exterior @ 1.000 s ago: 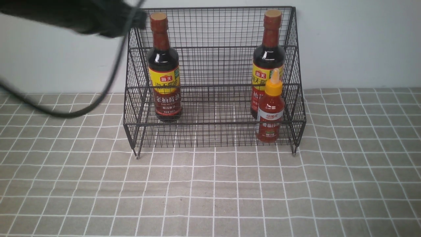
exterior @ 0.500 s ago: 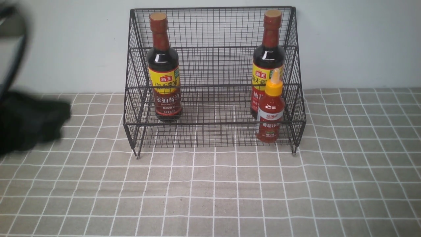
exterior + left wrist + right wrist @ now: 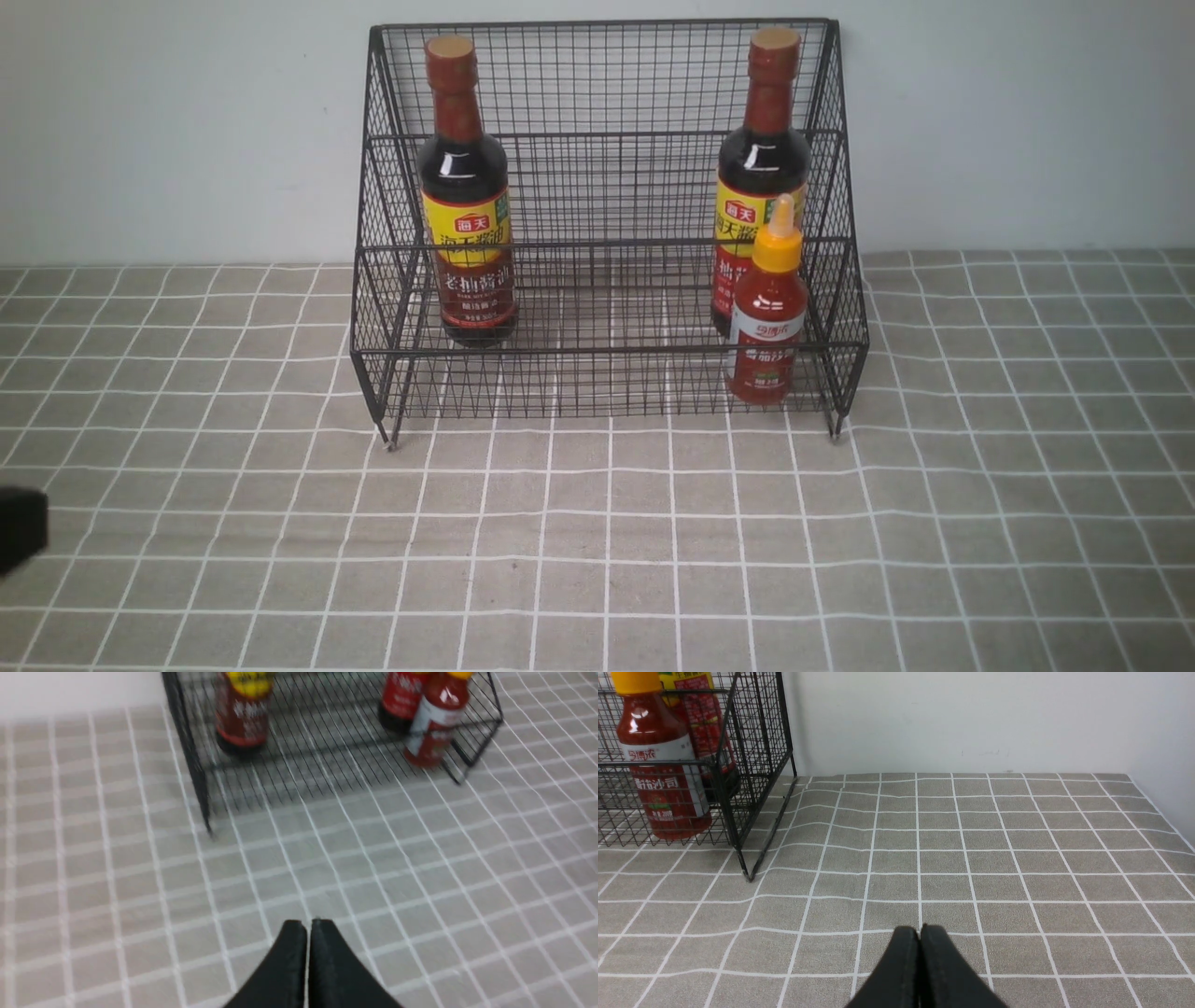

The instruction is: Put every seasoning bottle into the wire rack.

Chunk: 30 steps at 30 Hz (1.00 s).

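While the wire rack (image 3: 611, 350) stands on the worktop (image 3: 579, 551), all three seasoning bottles are inside it. The rack is black, made of thin mesh, with a tall back, sloping sides and short feet. Two of the bottles are tall soy-sauce bottles. The left soy-sauce bottle (image 3: 464, 187) is near the left side of the rack, and the right soy-sauce bottle (image 3: 763, 168) is near the right side. Both have dark glass, a red-brown neck, a light brown top and a label in yellow and red. The left one leans a little. The third is the small sauce bottle (image 3: 767, 317), which is red, with a white band on its label and a yellow cap with pale nozzle. It is in front of the right soy-sauce bottle and covers a part of it.

The front bars and mesh of the rack pass before the lower parts of the bottles. The worktop has a grey-brown cloth with white grid lines, and behind is a pale wall (image 3: 1008, 121). At the left edge of the front view, a dark blurred part (image 3: 19, 527) is visible.

The left end effector (image 3: 308, 926) is closed and holds nothing. The right end effector (image 3: 920, 931) is also closed, its tips together and nothing between them.
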Motion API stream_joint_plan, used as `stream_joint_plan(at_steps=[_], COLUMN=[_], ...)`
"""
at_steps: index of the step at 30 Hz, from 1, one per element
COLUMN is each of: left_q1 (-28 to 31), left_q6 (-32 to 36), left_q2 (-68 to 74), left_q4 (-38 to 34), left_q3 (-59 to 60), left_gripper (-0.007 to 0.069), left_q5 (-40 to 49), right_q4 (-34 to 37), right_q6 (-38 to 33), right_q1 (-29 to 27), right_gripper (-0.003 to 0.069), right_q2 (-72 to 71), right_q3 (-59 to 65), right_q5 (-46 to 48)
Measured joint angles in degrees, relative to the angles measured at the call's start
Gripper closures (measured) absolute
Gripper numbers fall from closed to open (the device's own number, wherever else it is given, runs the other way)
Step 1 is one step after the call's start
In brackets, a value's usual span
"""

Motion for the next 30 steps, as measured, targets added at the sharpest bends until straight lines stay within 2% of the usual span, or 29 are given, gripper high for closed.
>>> stream_joint_plan(at_steps=[5, 7, 8, 9, 14, 20, 30], left_q1=[0.94, 4.48, 4.82, 7.74, 13.91, 14.63, 14.63], left_q6=[3.25, 4.43, 4.57, 5.03, 5.38, 4.02, 3.3], left_q2=[-2.66, -7.86, -8.31, -11.97, -21.55, -29.03, -29.29], left_q4=[4.24, 5.04, 5.09, 5.16, 4.93, 4.13, 3.92], left_q3=[5.87, 14.41, 15.15, 21.38, 38.17, 48.9, 49.11], left_gripper=[0.0631, 0.0631, 0.0631, 0.0631, 0.0631, 0.0631, 0.0631], left_q5=[-10.18, -19.04, -19.69, -24.62, -32.98, -33.3, -30.89], right_q4=[0.0, 0.0, 0.0, 0.0, 0.0, 0.0, 0.0], right_q6=[0.0, 0.0, 0.0, 0.0, 0.0, 0.0, 0.0], right_q1=[0.0, 0.0, 0.0, 0.0, -0.02, -0.02, -0.02], right_gripper=[0.0673, 0.0673, 0.0673, 0.0673, 0.0673, 0.0673, 0.0673], right_q2=[0.0, 0.0, 0.0, 0.0, 0.0, 0.0, 0.0], right_q3=[0.0, 0.0, 0.0, 0.0, 0.0, 0.0, -0.02], right_q5=[0.0, 0.0, 0.0, 0.0, 0.0, 0.0, 0.05])
